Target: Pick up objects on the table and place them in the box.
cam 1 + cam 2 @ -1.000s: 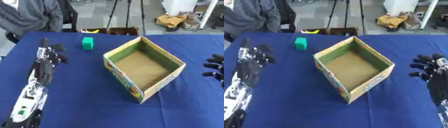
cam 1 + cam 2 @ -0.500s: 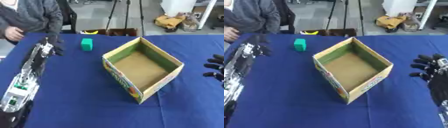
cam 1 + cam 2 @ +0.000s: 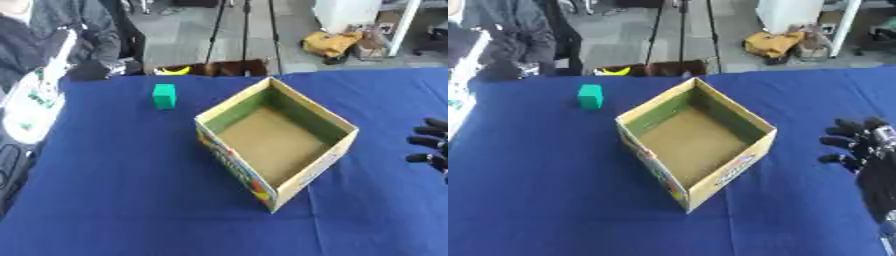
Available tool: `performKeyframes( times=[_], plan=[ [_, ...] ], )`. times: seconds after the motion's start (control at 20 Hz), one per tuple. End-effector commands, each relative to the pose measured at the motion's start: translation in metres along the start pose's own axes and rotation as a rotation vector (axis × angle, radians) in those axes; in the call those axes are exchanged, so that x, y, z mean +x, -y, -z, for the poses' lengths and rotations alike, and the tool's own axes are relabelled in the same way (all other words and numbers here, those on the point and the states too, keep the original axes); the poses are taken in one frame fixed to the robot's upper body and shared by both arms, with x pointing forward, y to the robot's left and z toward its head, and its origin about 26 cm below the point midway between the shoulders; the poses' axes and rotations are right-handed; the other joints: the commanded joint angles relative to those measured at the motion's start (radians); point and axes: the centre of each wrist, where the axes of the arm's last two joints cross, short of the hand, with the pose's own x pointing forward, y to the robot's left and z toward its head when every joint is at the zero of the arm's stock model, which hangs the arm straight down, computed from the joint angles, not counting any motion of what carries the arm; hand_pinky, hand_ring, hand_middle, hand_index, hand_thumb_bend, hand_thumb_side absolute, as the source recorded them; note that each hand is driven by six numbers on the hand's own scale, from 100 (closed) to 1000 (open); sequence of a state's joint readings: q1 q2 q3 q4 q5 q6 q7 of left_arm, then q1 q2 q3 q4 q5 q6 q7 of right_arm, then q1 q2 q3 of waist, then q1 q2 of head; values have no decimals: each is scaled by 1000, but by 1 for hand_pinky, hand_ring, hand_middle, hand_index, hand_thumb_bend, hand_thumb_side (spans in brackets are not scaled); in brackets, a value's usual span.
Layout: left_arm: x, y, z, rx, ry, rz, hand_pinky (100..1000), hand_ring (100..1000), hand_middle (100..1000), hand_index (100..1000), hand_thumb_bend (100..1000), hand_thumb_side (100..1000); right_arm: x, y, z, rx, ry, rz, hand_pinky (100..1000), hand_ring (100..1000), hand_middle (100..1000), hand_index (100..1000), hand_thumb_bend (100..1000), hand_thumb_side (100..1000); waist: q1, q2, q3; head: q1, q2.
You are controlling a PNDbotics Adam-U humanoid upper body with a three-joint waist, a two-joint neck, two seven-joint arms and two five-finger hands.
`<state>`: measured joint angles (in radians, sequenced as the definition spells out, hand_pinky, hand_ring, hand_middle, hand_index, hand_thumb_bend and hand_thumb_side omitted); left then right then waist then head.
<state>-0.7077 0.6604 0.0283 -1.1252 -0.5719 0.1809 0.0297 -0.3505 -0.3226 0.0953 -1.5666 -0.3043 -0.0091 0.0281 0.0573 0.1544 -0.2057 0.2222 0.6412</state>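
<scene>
A small green block (image 3: 164, 96) stands on the blue table (image 3: 122, 190), far left of the box. The open cardboard box (image 3: 276, 140) sits in the middle, turned cornerwise, with printed outer sides and a bare brown floor. My left arm (image 3: 33, 100) is raised along the left edge. Its dark hand (image 3: 87, 71) is blurred above the table's far left corner, well left of the block. My right hand (image 3: 859, 145) hovers open at the right edge, fingers spread, apart from the box and holding nothing.
A person in a dark jacket (image 3: 52, 25) sits behind the far left corner. A brown carton (image 3: 214, 68) holding something yellow sits just past the far edge. A yellow bag (image 3: 328, 44) and stand legs are on the floor beyond.
My left arm has risen higher and swung up toward the far left corner. The block, the box and my right hand have stayed put.
</scene>
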Motion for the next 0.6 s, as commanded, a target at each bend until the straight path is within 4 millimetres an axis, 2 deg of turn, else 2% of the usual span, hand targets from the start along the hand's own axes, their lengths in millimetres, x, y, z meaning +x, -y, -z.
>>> performKeyframes(
  times=[0.05, 0.35, 0.6],
  plan=[
    [-12, 7, 15, 22, -109, 58, 591, 668, 724, 829, 981, 644, 13, 4, 6, 24, 35, -34, 566, 739, 701, 814, 100, 1000, 4, -6, -12, 9, -24],
    [-18, 37, 26, 62, -216, 41, 564, 628, 694, 822, 1000, 613, 17, 3, 10, 42, 43, -47, 566, 739, 701, 814, 100, 1000, 22, 20, -56, 23, -50],
    [-20, 46, 26, 114, -243, 3, 530, 597, 669, 813, 1000, 599, 20, 1, 12, 50, 50, -47, 566, 739, 701, 815, 100, 1000, 27, 37, -82, 23, -66]
  ],
)
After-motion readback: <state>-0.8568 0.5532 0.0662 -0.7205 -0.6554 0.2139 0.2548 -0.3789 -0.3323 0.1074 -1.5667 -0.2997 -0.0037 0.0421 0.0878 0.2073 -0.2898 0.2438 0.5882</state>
